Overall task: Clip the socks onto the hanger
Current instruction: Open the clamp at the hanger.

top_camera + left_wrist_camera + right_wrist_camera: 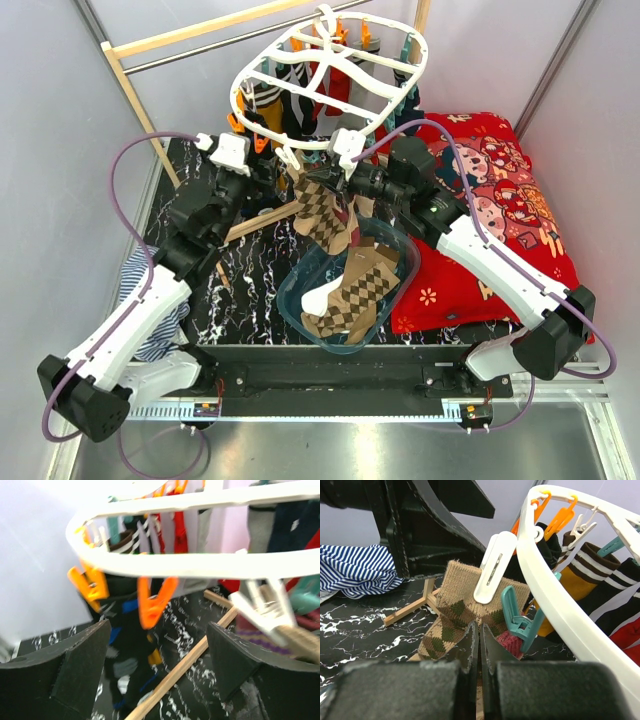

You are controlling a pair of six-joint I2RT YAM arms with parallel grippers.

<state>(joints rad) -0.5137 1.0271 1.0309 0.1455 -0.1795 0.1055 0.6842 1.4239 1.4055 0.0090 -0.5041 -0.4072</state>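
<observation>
Up at the back in the middle, a big white hanger [237, 95], hook close to the metal rod of a wooden rack [140, 115]. Under its ring, lots of socks [297, 105] hung on clips: black with white stripes, red, yellow. At the near side of the ring, one brown diamond sock [322, 215] hanging down over the tub, top edge right by a white clip [490, 567], with a teal clip [517, 620] just beside. Pinched onto that sock near its top, the right gripper [479, 630], fingers squeezed flat together with only a thin line between. To the left of it, the left gripper [155, 647], up close under the ring, fingers [65, 665] spread wide, nothing held, an orange clip [152, 602] dangling in the gap. Below the hanging sock, a clear tub [290, 305] on the black marble table [240, 280], more brown diamond socks and a white one inside. Right beside the tub, a red cushion [490, 220] with cartoon prints. Far left, a blue and white striped cloth [150, 300] at the table edge, partly under the left arm. Flat on the table under the hanger, a thin wooden stick [185, 667].
</observation>
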